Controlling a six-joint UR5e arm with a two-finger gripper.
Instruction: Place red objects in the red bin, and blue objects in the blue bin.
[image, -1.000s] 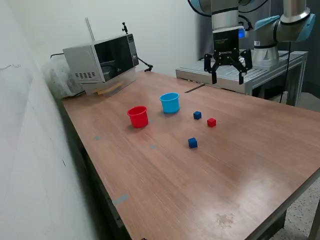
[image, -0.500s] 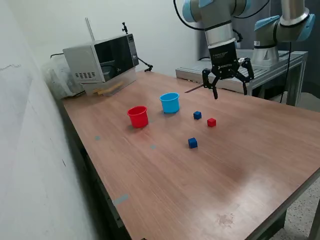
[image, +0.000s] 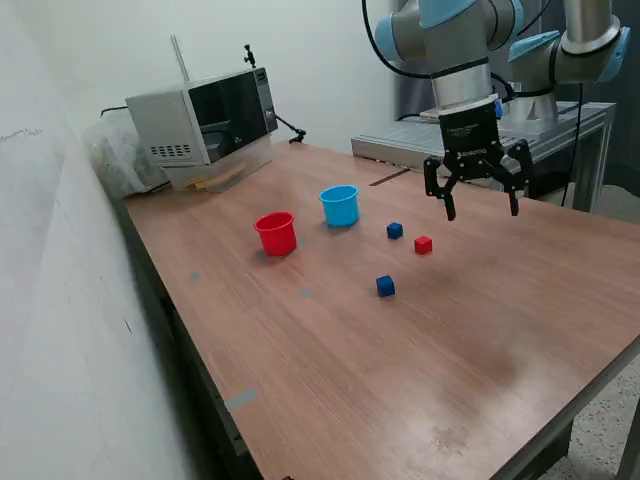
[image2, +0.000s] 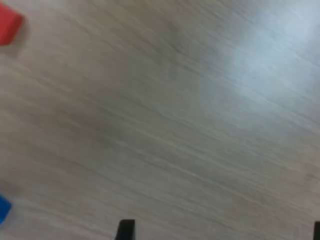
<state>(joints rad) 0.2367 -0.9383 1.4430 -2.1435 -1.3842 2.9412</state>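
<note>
Across the middle of the exterior view stretches a reddish-brown wood-grain table (image: 330, 360), its laminate smooth enough to throw a pale sheen near the lower right. Toward the upper centre stand two small plastic cups with rolled rims, tapering to the base: the red cup (image: 276, 233) and, just to its right and slightly farther back, the light blue cup (image: 340, 205). Right of the cups lie three small solid cubes — a blue cube (image: 395, 231) near the light blue cup, a red cube (image: 423, 244) just beside it, and a second blue cube (image: 385, 286) lower in the frame, well apart from both cups.

Above the table at upper right hangs the gripper (image: 482, 200), black and angular on a grey-and-blue arm, its two fingers spread wide and holding nothing — it hovers to the right of the red cube.

The wrist view is blurred: streaked wood grain, a red shape (image2: 9, 26) at the upper left edge, a blue one (image2: 4, 209) at the lower left.

At upper left a boxy grey microwave (image: 205, 120) sits by the white wall (image: 60, 300).
</note>
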